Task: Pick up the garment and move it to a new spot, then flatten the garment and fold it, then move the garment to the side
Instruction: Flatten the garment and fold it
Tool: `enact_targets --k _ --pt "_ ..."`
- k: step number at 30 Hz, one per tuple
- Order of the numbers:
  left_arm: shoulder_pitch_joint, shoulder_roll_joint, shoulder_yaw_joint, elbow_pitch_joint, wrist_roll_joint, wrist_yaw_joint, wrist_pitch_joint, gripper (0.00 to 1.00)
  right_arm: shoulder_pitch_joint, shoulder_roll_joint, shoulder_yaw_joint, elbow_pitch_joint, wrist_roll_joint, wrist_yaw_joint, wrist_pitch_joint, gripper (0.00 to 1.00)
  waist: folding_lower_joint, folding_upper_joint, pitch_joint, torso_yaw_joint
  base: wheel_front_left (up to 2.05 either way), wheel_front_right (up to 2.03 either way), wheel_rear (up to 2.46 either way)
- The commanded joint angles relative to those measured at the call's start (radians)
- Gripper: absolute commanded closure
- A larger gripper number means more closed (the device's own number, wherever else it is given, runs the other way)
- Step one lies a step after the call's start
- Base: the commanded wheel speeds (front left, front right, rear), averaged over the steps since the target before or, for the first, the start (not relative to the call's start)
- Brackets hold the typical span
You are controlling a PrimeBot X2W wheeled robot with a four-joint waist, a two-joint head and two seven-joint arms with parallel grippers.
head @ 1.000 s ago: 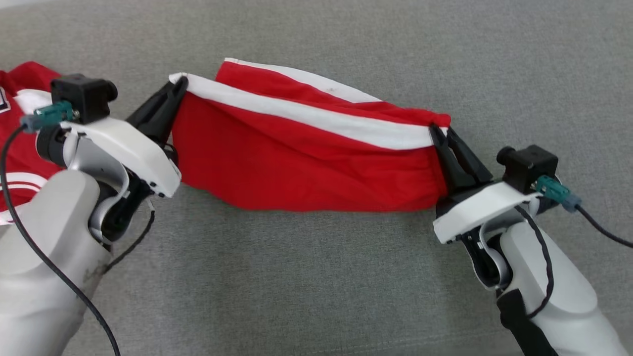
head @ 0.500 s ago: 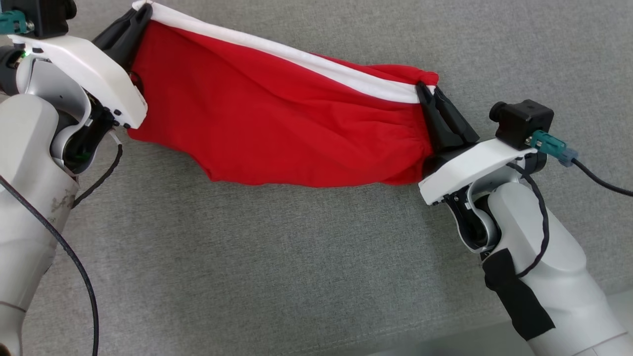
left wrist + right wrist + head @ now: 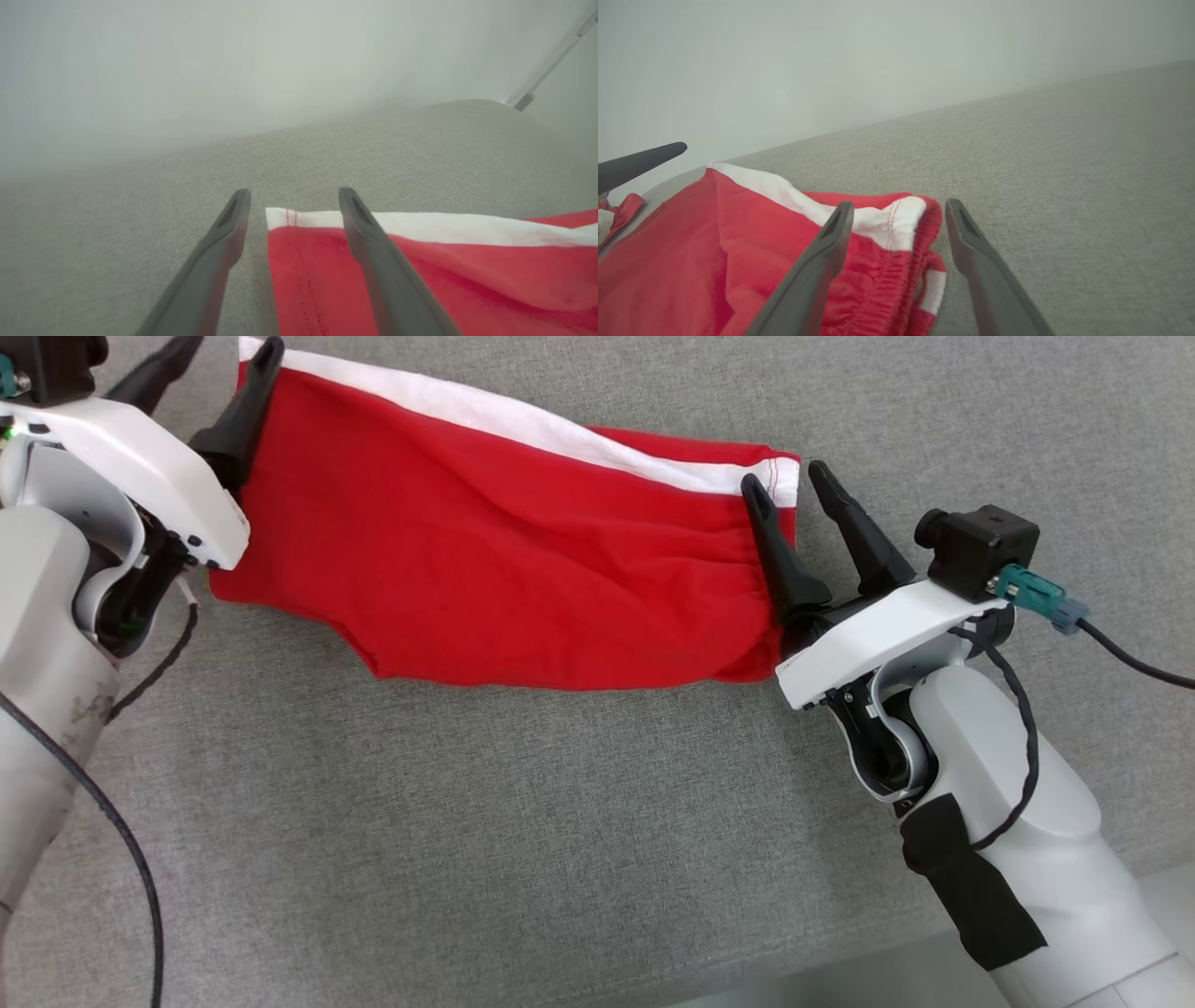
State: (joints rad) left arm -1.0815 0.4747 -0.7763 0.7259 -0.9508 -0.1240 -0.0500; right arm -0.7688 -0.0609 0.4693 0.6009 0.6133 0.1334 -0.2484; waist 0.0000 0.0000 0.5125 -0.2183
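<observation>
The garment (image 3: 523, 551), red with a white band (image 3: 523, 425) along its far edge, lies spread across the far half of the grey fabric worktop (image 3: 523, 840), its long side running left to right. Its near edge is uneven and dips lowest left of centre.

The left gripper (image 3: 231, 343) stands at the garment's far left corner with its 2 fingers apart. In the left wrist view 1 finger is over the red cloth (image 3: 467, 280) and the other over bare worktop just left of it. The right gripper (image 3: 784, 474) stands at the gathered right end, fingers also apart and clamped on nothing. 1 finger lies over the cloth and 1 just past its edge. Whether any finger touches the cloth cannot be told.

Bare worktop stretches wide on the near side and right of the garment. At the near right the worktop ends along a slanting edge, with a pale strip (image 3: 1167, 905) beyond.
</observation>
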Motion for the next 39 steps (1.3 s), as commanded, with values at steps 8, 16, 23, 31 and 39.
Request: enact_targets --k 8,16,23,31,39 --pt "-0.024 0.113 -0.012 -0.003 0.076 0.037 -0.149 0.0 0.167 -0.001 -0.114 -0.166 -0.131 -0.003 -0.013 0.0 0.0 0.0 -0.06 0.027 0.0 0.0 0.0" --pt "0.214 0.178 0.015 -0.261 0.112 0.217 -0.205 0.0 0.347 -0.015 -0.267 -0.316 -0.328 -0.003 -0.013 0.0 0.0 0.0 -0.142 0.086 0.0 0.0 0.0" --pt "0.533 0.219 0.076 -0.571 0.118 0.413 -0.211 0.0 0.463 -0.002 -0.337 -0.374 -0.418 -0.003 -0.013 0.0 0.0 0.0 -0.215 0.124 0.0 0.0 0.0" --pt "0.777 0.222 0.122 -0.768 0.147 0.541 -0.212 0.0 0.559 0.007 -0.374 -0.38 -0.447 -0.003 -0.013 0.0 0.0 0.0 -0.281 0.146 0.0 0.0 0.0" --pt "0.927 0.172 0.166 -0.846 0.189 0.562 -0.212 0.0 0.643 0.01 -0.427 -0.363 -0.419 -0.003 -0.013 0.0 0.0 0.0 -0.35 0.174 0.0 0.0 0.0"
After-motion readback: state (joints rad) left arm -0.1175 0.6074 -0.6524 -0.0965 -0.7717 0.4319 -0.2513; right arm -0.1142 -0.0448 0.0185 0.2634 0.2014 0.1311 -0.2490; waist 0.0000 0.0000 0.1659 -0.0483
